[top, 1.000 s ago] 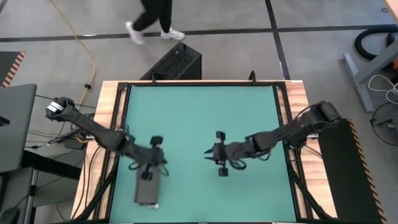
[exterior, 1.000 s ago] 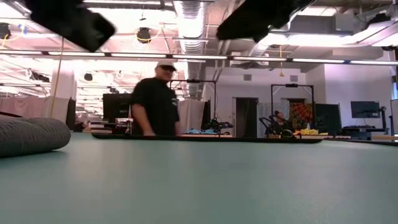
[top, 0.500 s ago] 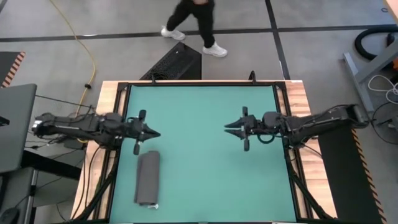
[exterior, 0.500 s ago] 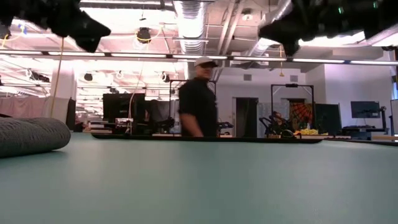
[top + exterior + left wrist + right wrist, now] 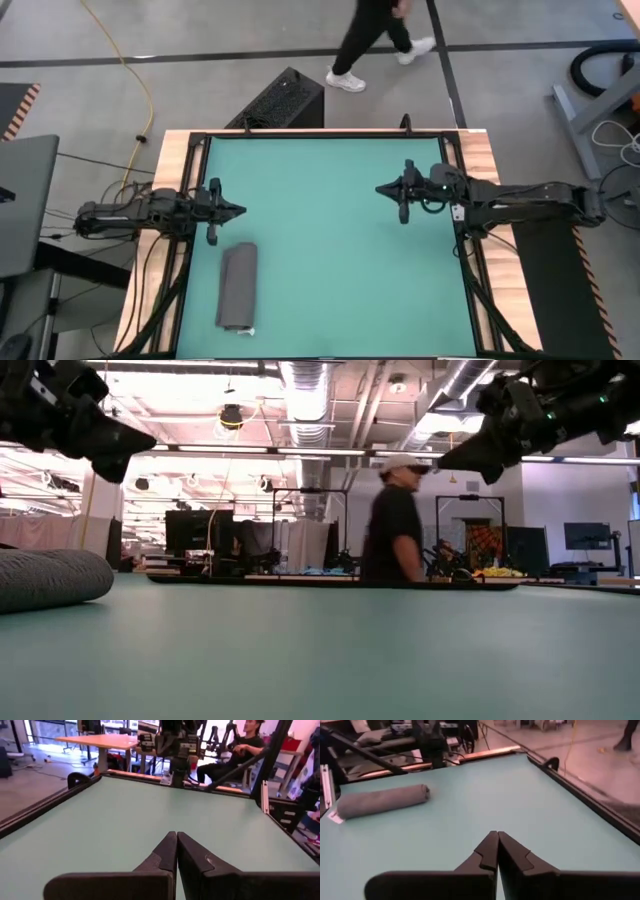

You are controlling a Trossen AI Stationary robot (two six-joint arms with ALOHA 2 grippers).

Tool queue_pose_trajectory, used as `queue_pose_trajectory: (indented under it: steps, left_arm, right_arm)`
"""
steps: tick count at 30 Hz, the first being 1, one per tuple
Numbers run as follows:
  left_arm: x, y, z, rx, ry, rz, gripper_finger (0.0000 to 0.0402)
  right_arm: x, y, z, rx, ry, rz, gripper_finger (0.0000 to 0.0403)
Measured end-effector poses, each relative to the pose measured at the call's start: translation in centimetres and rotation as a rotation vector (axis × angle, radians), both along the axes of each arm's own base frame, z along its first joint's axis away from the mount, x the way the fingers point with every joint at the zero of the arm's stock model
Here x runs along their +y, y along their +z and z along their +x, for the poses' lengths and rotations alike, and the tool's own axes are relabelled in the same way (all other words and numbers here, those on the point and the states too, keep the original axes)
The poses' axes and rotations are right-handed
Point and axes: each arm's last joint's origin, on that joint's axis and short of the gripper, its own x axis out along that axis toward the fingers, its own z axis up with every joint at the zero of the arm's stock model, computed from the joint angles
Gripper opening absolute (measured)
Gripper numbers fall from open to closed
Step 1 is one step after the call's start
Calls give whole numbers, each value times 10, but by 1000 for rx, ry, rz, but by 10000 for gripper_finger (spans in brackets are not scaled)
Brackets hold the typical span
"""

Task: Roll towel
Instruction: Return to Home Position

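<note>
The dark grey towel (image 5: 237,287) lies rolled up on the green table (image 5: 330,230) near its left front corner, with a small white tag (image 5: 247,330) at its near end. It also shows in the right wrist view (image 5: 382,800) and the low view (image 5: 50,578). My left gripper (image 5: 241,209) hangs shut above the table's left edge, just beyond the towel's far end and apart from it, its fingertips together (image 5: 176,834). My right gripper (image 5: 379,188) hangs shut over the table's right side, its fingertips together (image 5: 496,833). Both point level toward the table's middle.
A black rail (image 5: 195,200) frames the table. Beyond the far edge a person (image 5: 375,40) walks across the floor, near a black box (image 5: 285,100). Bare green table (image 5: 320,280) lies between the two grippers and to the right of the towel.
Both arms have drawn back from the table's middle. The left gripper left the towel's far end and went toward the left edge and farther back. The right gripper went toward the right edge and farther back, and has shut. The towel has kept still. The person has walked rightward.
</note>
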Motion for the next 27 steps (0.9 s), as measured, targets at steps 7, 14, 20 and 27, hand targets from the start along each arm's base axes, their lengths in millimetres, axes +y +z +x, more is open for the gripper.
queue_pose_trajectory:
  steps: [7,14,20,27]
  left_arm:
    - [0,-13,5,28,-10,4,0]
    - [-3,-16,6,25,-95,16,0]
    - [-5,-24,10,-6,-157,21,0]
    - [-3,-24,10,-1,-106,34,0]
  right_arm:
    - [-4,-40,-18,-132,-51,-16,18]
    - [-6,-59,-39,-178,-30,45,25]
    - [-3,-67,-48,-157,0,73,29]
    - [-2,-77,-51,-55,-16,111,32]
